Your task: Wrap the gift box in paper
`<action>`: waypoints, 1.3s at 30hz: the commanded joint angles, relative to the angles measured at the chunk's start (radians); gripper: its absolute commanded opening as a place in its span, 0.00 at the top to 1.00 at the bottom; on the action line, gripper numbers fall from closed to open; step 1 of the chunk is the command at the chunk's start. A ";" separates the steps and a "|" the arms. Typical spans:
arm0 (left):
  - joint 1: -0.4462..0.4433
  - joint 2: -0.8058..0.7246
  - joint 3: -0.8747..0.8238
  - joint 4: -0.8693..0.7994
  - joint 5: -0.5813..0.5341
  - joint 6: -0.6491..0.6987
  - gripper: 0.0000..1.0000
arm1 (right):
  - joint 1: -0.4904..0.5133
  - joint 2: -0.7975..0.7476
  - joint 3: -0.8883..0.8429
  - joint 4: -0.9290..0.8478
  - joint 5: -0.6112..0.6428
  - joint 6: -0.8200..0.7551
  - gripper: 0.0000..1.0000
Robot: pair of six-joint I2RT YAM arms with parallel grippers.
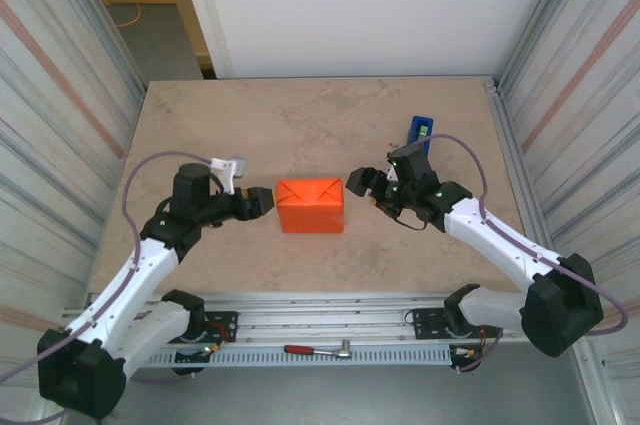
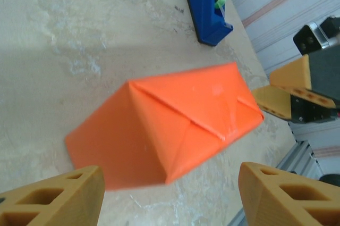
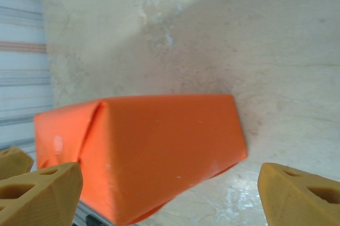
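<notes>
Lying near the middle of the beige surface, the gift box is seen fully covered in orange paper, with triangular folds closed across its top. It is flanked by the left end effector and the right end effector, both held spread just beside its ends, nothing being pinched. A blue tape dispenser is set behind the right one.

one paper-wrapped box, one tape dispenser
</notes>
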 commanded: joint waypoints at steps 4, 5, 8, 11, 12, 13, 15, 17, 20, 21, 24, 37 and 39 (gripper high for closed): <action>-0.141 -0.155 -0.140 -0.008 -0.067 -0.126 0.33 | -0.020 -0.044 -0.055 -0.049 0.044 -0.025 0.13; -0.170 -0.168 -0.160 0.007 -0.085 -0.144 0.33 | -0.022 -0.047 -0.062 -0.048 0.045 -0.023 0.12; -0.293 -0.185 -0.220 0.066 -0.171 -0.192 0.32 | -0.023 -0.047 -0.074 -0.044 0.051 -0.018 0.11; -0.408 -0.148 -0.255 0.143 -0.258 -0.224 0.32 | -0.023 -0.043 -0.086 -0.039 0.053 -0.015 0.10; -0.446 -0.120 -0.261 0.178 -0.277 -0.228 0.32 | -0.024 -0.042 -0.090 -0.037 0.054 -0.012 0.09; -0.478 -0.089 -0.262 0.207 -0.296 -0.229 0.32 | -0.024 -0.040 -0.092 -0.038 0.056 -0.012 0.09; -0.528 -0.025 -0.256 0.257 -0.335 -0.226 0.31 | -0.025 -0.041 -0.098 -0.039 0.058 -0.010 0.08; -0.559 0.036 -0.244 0.303 -0.357 -0.221 0.28 | -0.027 -0.042 -0.105 -0.041 0.060 -0.010 0.04; -0.576 0.134 -0.217 0.361 -0.370 -0.205 0.24 | -0.035 -0.048 -0.110 -0.049 0.064 -0.016 0.01; -0.577 0.164 -0.205 0.373 -0.372 -0.197 0.22 | -0.041 -0.050 -0.112 -0.052 0.064 -0.018 0.01; -0.577 0.234 -0.167 0.383 -0.386 -0.165 0.03 | -0.056 -0.061 -0.122 -0.054 0.057 -0.020 0.02; -0.455 0.466 0.005 0.427 -0.349 -0.045 0.01 | -0.116 -0.093 -0.144 -0.069 0.030 -0.044 0.02; -0.415 0.494 0.043 0.426 -0.321 -0.025 0.01 | -0.126 -0.096 -0.143 -0.072 0.028 -0.046 0.01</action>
